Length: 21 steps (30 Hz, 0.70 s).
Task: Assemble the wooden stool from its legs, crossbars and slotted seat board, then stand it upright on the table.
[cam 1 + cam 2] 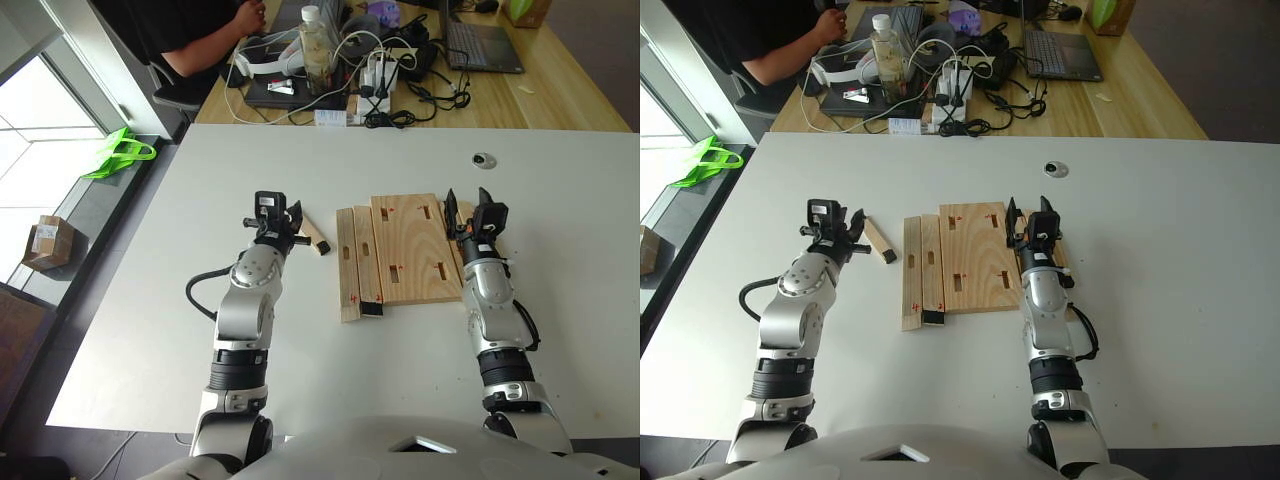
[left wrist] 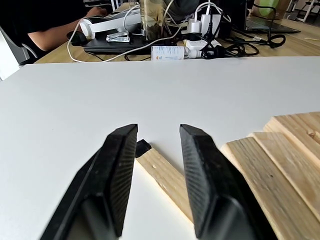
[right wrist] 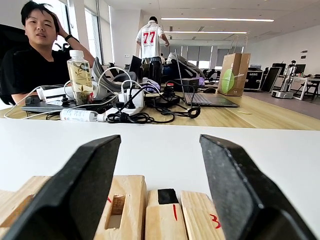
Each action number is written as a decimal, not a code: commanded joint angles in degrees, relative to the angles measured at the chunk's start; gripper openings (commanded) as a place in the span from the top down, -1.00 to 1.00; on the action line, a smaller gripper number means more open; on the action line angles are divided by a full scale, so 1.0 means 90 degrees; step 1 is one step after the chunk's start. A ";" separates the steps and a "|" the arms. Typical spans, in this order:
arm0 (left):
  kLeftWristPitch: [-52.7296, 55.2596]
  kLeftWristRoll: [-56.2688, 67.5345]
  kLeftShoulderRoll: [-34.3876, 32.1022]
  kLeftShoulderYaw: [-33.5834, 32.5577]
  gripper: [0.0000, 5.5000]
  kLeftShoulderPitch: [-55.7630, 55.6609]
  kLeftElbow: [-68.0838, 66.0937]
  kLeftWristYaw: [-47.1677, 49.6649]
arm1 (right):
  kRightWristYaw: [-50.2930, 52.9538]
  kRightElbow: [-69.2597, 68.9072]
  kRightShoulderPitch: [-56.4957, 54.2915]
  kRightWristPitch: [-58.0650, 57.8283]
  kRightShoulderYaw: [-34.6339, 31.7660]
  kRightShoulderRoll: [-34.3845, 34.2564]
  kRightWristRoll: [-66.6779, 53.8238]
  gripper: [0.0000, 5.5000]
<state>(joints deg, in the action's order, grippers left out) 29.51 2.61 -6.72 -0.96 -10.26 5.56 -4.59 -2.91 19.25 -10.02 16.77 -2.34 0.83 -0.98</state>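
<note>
The slotted seat board lies flat on the white table. Two long wooden bars lie side by side against its left edge. A short wooden bar with a black end lies apart, further left. My left gripper is open just beside that bar, and in the left wrist view the bar lies between and below the fingers. My right gripper is open over the board's far right corner. Beneath it lie wooden pieces with red marks, one slotted.
A wooden desk abuts the table's far edge, holding cables, a power strip, a bottle and a laptop. A round cable grommet sits in the table behind the board. The table's left edge drops to the floor.
</note>
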 commanded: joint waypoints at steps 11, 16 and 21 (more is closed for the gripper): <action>-0.0326 -0.0128 0.0140 0.0297 0.53 0.0145 0.0311 0.0025 | 0.0008 -0.0036 -0.0030 -0.0043 0.0052 -0.0030 0.0019 -0.06; -0.0446 -0.0232 0.0211 0.0315 0.53 0.0133 0.0330 0.0174 | 0.0035 0.0017 -0.0091 -0.0055 0.0047 0.0010 0.0058 -0.06; -0.0599 -0.0257 0.0243 0.0243 0.53 0.0070 0.0325 0.0257 | -0.0144 -0.0072 -0.0066 0.0021 0.0060 -0.0001 -0.0086 -0.06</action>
<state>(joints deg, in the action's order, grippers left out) 24.68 0.65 -4.58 1.59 -8.99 8.05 -2.67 -3.96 18.96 -10.07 16.80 -1.80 0.75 -1.28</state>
